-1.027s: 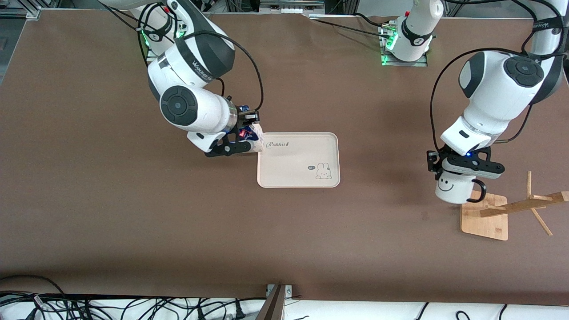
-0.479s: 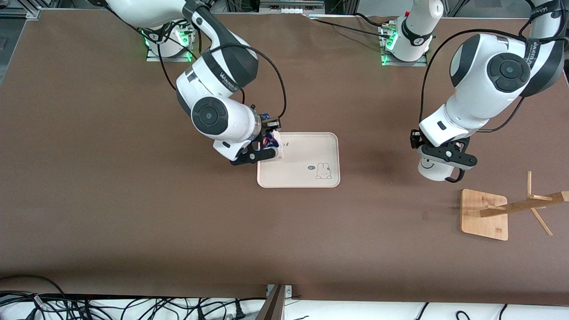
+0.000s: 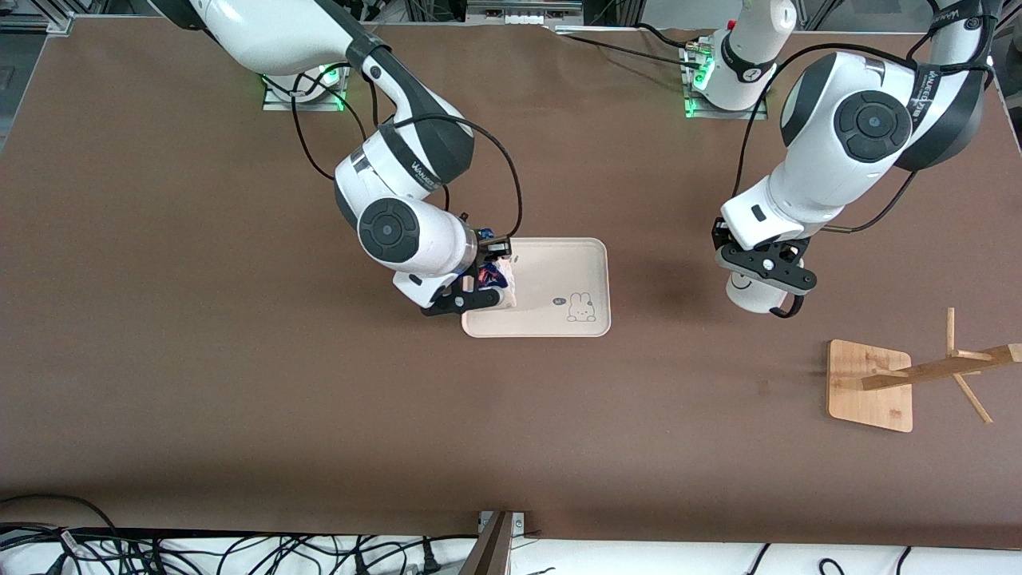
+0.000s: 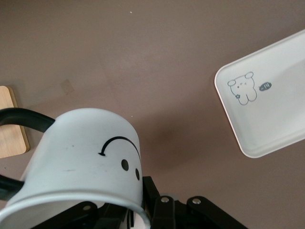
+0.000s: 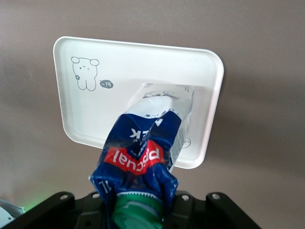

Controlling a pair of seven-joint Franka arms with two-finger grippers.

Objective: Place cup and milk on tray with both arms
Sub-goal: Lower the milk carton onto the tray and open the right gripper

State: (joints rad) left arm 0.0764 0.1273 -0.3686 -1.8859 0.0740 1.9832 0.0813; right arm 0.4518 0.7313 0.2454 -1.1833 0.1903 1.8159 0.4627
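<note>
The cream tray (image 3: 559, 271) lies mid-table; it also shows in the right wrist view (image 5: 114, 62) and the left wrist view (image 4: 281, 119). My right gripper (image 3: 479, 289) is shut on the blue and white milk carton (image 3: 497, 281) and holds it over the tray's end toward the right arm; the carton (image 5: 143, 152) hangs with its green cap (image 5: 136, 212) by the jaws. My left gripper (image 3: 765, 271) is shut on the white smiley cup (image 3: 754, 295) and holds it over bare table between the tray and the wooden rack; the cup (image 4: 81, 157) fills the lower left of the left wrist view.
A wooden rack with a square base (image 3: 870, 385) and slanted pegs (image 3: 950, 367) stands toward the left arm's end, nearer the front camera. Cables (image 3: 239, 551) lie along the table's front edge.
My right gripper carried the milk from beside the tray's corner to over the tray. My left gripper moved the cup away from the rack toward the tray.
</note>
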